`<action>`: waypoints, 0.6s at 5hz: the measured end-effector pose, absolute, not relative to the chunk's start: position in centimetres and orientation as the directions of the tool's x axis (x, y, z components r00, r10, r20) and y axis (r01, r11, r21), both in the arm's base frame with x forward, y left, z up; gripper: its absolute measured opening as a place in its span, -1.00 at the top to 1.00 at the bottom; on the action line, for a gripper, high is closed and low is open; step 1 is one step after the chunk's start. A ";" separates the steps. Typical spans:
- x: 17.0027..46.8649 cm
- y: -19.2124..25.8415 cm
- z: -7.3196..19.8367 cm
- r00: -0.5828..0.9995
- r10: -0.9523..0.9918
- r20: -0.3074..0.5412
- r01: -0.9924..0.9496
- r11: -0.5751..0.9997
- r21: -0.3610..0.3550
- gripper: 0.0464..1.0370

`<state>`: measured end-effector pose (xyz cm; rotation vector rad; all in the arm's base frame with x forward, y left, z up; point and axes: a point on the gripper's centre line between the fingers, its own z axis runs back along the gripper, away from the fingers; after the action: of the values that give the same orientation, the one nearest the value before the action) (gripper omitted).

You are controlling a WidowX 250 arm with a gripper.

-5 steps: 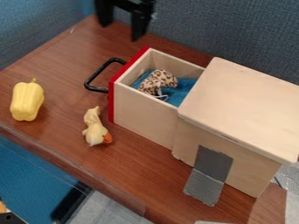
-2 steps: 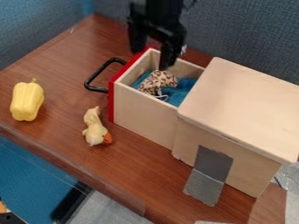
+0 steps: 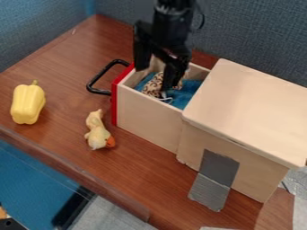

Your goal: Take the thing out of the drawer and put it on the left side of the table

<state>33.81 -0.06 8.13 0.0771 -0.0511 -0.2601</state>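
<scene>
- Hanging from the top edge, the black arm [image 3: 173, 27] points its pincer [image 3: 157, 77] down over the open drawer [image 3: 146, 119].
- The pincer is spread wide, gripping nothing; one finger overlaps the spotted toy [image 3: 153, 84], contact unclear.
- That toy lies in the drawer on blue cloth [image 3: 189, 92], walled in by its sides.
- The wooden box [image 3: 252, 108] covers the drawer's rear.
- A plush duck [image 3: 97, 130] and yellow pepper [image 3: 28, 104] lie on the table [image 3: 66, 58].

The gripper [image 3: 155, 77] partly hides the spotted thing [image 3: 153, 85] in the drawer [image 3: 146, 110], upper centre, and the top edge cuts off the arm [image 3: 171, 29]. The wooden box [image 3: 246, 108] is cropped at right, the lower-left corner's black object [image 3: 8, 224] too cropped to identify.
</scene>
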 end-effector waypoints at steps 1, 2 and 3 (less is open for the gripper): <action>33.4 -0.2 6.1 0.963 -0.269 0.006 0.267 0.958 0.108 -0.93; 33.6 -0.1 5.3 0.970 -0.243 0.010 0.240 0.963 0.122 -0.86; 33.5 0.1 4.8 0.970 -0.243 -0.002 0.242 0.964 0.108 -0.30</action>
<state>33.54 0.09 4.80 0.1076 -0.0108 -0.2458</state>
